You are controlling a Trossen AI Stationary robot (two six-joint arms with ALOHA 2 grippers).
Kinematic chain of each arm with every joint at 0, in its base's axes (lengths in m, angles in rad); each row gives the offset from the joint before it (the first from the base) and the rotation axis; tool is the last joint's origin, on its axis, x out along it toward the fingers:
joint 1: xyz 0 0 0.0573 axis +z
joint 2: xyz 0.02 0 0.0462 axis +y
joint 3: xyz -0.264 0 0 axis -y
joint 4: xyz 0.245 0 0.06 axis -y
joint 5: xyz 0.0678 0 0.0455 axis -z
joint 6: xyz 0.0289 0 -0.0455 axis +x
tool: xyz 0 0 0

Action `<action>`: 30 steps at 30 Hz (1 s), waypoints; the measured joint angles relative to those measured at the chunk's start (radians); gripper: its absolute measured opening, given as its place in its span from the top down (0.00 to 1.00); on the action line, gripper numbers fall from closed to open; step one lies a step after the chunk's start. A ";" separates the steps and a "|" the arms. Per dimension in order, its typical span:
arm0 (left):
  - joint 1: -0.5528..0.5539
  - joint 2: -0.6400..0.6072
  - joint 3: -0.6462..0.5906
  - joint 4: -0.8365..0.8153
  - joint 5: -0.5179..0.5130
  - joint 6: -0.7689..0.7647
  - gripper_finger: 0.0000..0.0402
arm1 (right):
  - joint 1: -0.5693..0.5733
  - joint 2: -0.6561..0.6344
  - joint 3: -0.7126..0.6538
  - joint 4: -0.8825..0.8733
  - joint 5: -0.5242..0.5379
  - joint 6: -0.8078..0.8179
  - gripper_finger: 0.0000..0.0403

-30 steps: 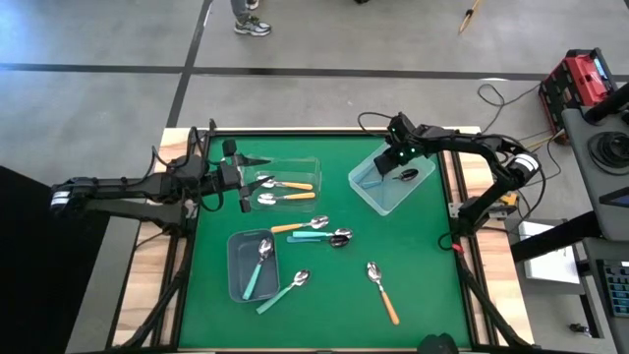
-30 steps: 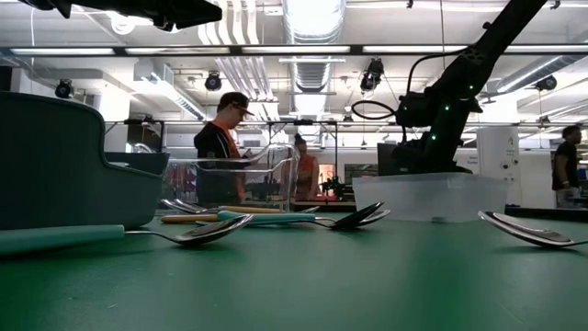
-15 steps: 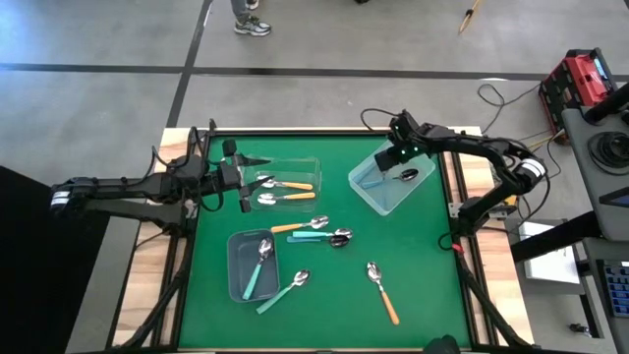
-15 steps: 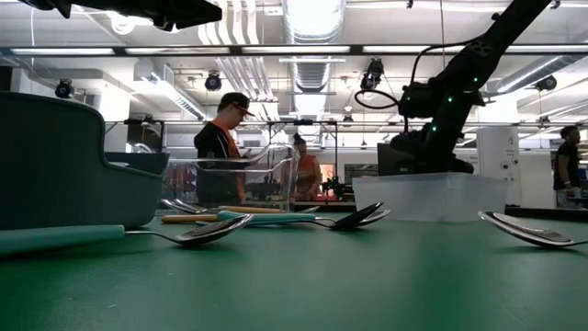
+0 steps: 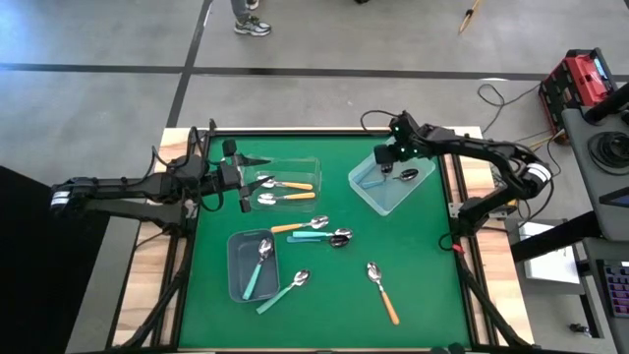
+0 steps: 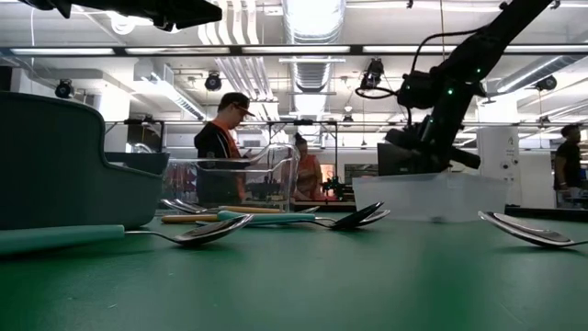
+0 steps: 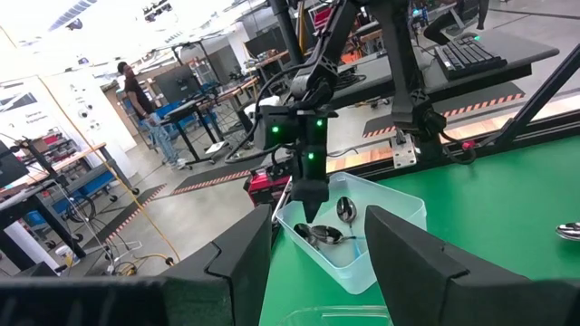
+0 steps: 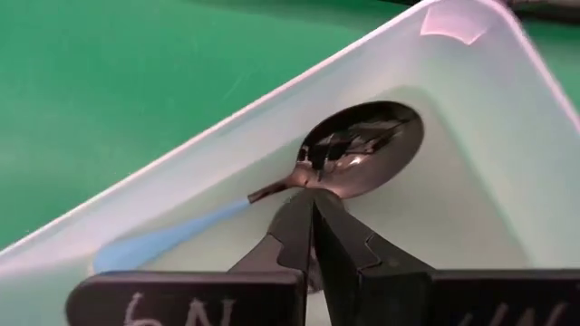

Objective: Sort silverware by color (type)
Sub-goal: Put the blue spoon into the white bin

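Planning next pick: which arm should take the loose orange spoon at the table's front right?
Right, probably. Its tool is empty and shut over the translucent bin on that side; the orange spoon lies right of centre. The left tool hovers at the clear bin.

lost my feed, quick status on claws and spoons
Right claw shut, empty, above blue spoon in clear bin. Left claw open, waiting by orange spoons' bin. Nothing in the way.

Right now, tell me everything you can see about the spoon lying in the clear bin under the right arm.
The blue-handled spoon has a shiny metal bowl and a slim light-blue plastic handle. It lies flat on the floor of the clear plastic bin, at the table's far right corner, its handle running along one wall. The right gripper hangs just above its neck, fingers shut and holding nothing. Whether the fingers touch the spoon can't be told.
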 joint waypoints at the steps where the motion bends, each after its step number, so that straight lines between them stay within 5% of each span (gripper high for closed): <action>1: 0.000 0.000 0.000 0.000 0.000 0.000 0.60 | 0.006 -0.003 0.000 -0.003 0.007 -0.006 0.98; 11: 0.000 0.000 0.000 0.000 0.000 0.000 0.60 | 0.019 -0.003 -0.001 -0.032 -0.016 -0.087 0.94; 15: 0.000 0.000 0.000 0.000 0.000 0.000 0.60 | 0.006 -0.003 -0.001 -0.034 -0.072 -0.036 0.83; 22: 0.000 0.000 0.000 0.001 0.000 0.000 0.60 | -0.003 0.001 -0.002 -0.054 0.001 -0.021 0.60; 30: 0.000 0.000 0.000 0.001 0.000 0.000 0.60 | -0.001 0.074 -0.004 -0.046 -0.020 -0.142 0.47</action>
